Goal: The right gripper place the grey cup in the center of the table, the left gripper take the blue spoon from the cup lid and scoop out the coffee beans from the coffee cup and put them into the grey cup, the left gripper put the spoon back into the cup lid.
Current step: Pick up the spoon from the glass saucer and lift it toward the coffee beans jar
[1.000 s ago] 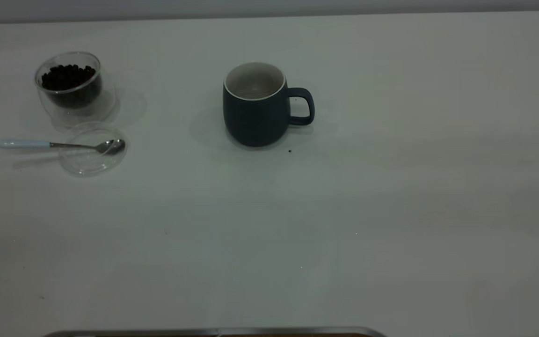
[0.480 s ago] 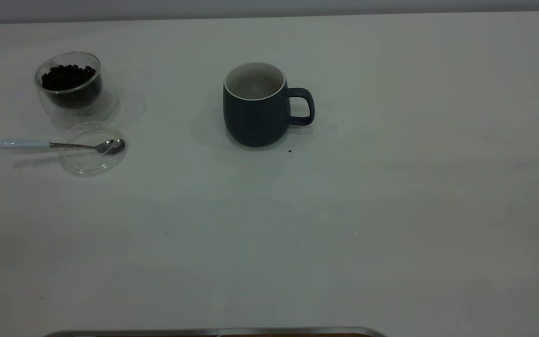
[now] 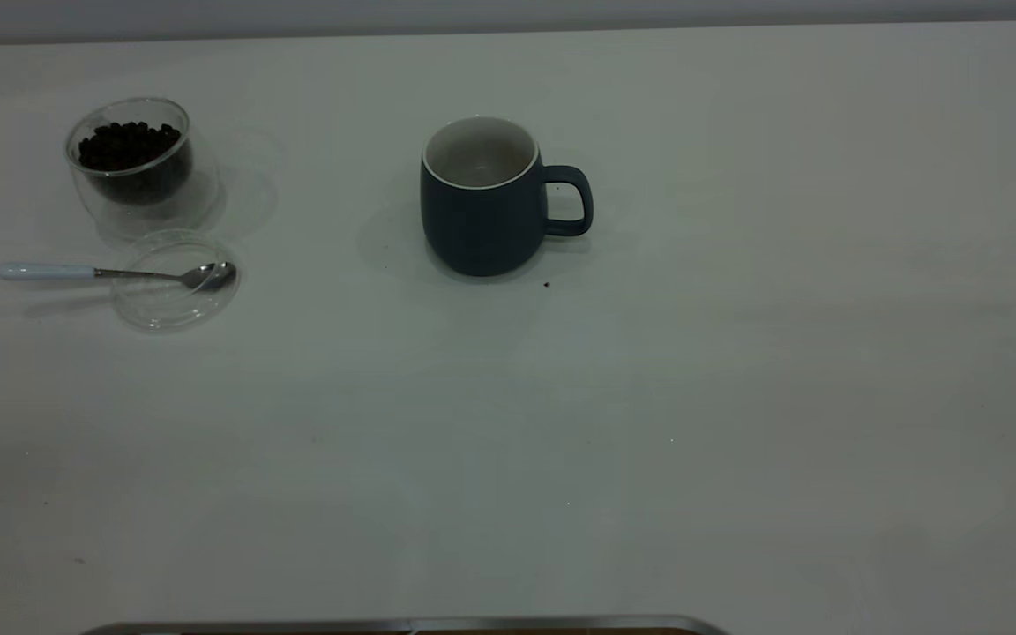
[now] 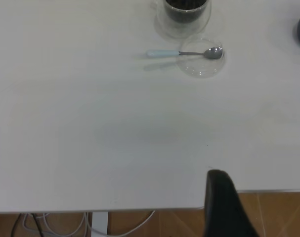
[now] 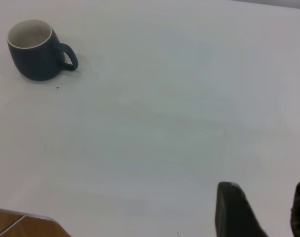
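- Black fingers of the left gripper [image 4: 261,186] at the near edge of the table [image 3: 737,397], on the left side. Spread apart, nothing between them, well short of the spoon.
- Likewise the right gripper [image 5: 264,185] at the near right, jaws spread and empty, well apart from the mug.
- Farther in on the left, the cup lid [image 3: 175,319]: a clear shallow disc lying flat. Probably light and quick to skid if nudged.
- Across the lid, the blue spoon [image 3: 111,273], its metal bowl resting inside the disc on the right. Pale handle sticking out left over the rim, its end held slightly off the tabletop.
- Likely stiff, light and thin, with the metal neck slippery. Best taken by the pale handle, pinched from above across its width, well out from the lid so as not to drag the disc along.
- Near the centre, a little left and far of the middle, the grey cup [image 3: 481,212]. Upright, loop handle to the right, white inside looking empty, and a dark speck [image 3: 546,284] just beside its base. Probably heavy and steady enough to take tipped beans; placing seemingly done.
- Farthest on the left, just beyond the lid, the coffee cup [image 3: 133,190]. Glass, fragile, smooth-walled, holding the coffee beans [image 3: 129,144] heaped close to the rim. Loose and rolling, so a level spoon needed in transit.
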